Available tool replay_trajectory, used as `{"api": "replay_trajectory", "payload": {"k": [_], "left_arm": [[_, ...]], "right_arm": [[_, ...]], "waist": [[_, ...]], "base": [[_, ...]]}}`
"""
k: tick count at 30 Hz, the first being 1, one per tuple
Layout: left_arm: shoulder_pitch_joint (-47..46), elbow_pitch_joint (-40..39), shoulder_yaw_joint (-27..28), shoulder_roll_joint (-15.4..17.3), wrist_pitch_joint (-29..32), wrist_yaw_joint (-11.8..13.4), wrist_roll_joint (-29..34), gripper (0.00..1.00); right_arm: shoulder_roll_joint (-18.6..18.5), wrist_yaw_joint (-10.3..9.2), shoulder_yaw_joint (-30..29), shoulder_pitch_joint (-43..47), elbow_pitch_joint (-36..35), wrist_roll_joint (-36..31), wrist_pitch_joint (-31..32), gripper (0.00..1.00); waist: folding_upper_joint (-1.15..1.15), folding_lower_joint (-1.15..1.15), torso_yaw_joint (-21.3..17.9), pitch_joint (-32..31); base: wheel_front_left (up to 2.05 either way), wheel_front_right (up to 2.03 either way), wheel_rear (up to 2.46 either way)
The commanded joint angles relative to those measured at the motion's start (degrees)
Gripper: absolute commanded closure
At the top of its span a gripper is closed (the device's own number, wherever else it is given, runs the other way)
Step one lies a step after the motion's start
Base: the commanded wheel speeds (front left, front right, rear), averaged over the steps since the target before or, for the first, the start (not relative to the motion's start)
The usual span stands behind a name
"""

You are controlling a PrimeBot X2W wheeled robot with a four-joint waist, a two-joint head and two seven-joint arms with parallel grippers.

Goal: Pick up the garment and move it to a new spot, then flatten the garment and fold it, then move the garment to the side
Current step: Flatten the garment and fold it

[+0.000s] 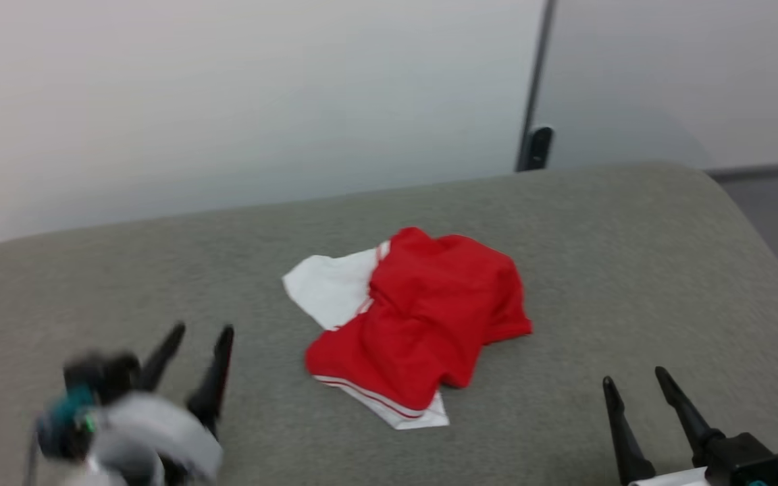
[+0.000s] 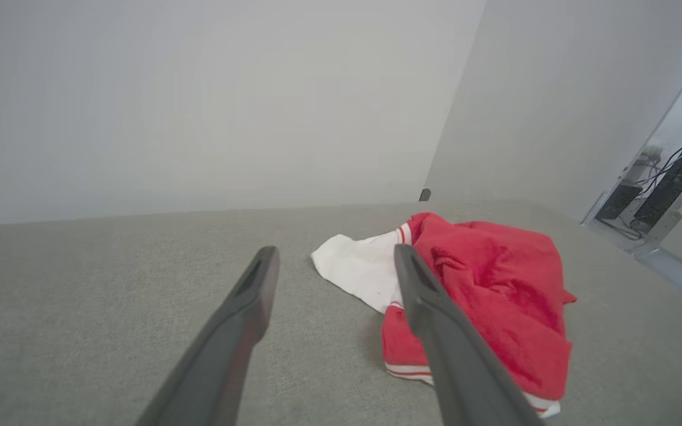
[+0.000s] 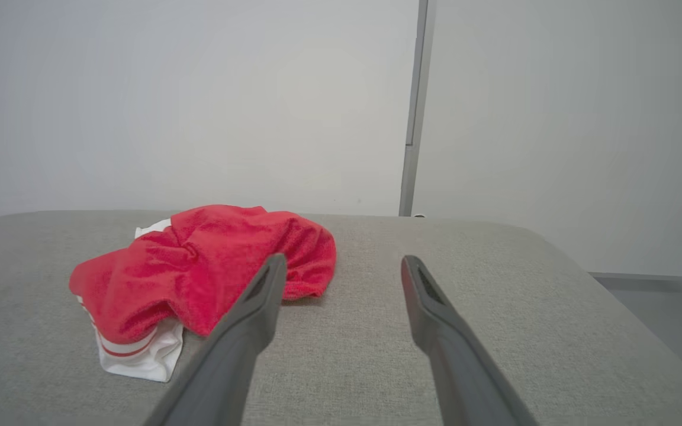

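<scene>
The garment (image 1: 423,317) lies crumpled in a heap near the middle of a grey-green padded surface (image 1: 632,256), red cloth on top with a white sleeve sticking out at the left and striped trim at the front. In the left wrist view the garment (image 2: 495,284) sits just right of the fingers; in the right wrist view the garment (image 3: 199,266) lies to the left. My left gripper (image 1: 203,329) is open at the lower left, blurred, apart from the cloth. At the lower right my right gripper (image 1: 634,375) stands open with nothing between its fingers.
A pale wall rises behind the surface, with a dark vertical strip (image 1: 536,88) and a small black fitting (image 1: 539,147) at its foot. The surface's rounded right edge (image 1: 754,229) drops to grey floor. Cables and a black box (image 2: 672,177) stand far right.
</scene>
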Motion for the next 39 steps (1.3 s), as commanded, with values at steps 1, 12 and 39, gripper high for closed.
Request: {"api": "replay_trajectory", "payload": {"k": [1,12,39], "left_arm": [[-1.9,0.03,-0.7,1.16,1.18,0.02,-1.21,0.0],[-23.51,4.14,-9.23,16.24,33.15,0.04,-15.5,0.0],[-45.79,23.51,-27.43,22.07,60.48,0.6,-11.69,0.0]], "right_arm": [[0.11,-0.06,0.45,-0.81,0.22,0.31,-0.06,0.0],[1.52,-0.06,3.21,-4.0,1.54,2.03,-0.06,0.0],[2.56,-0.06,7.13,-11.35,0.53,6.85,-0.05,0.0]], "waist": [[0.0,0.0,-3.85,2.27],[0.0,0.0,-11.84,11.12],[0.0,0.0,-17.28,28.49]], "base": [[0.0,0.0,0.0],[0.0,0.0,0.0],[0.0,0.0,0.0]]}}
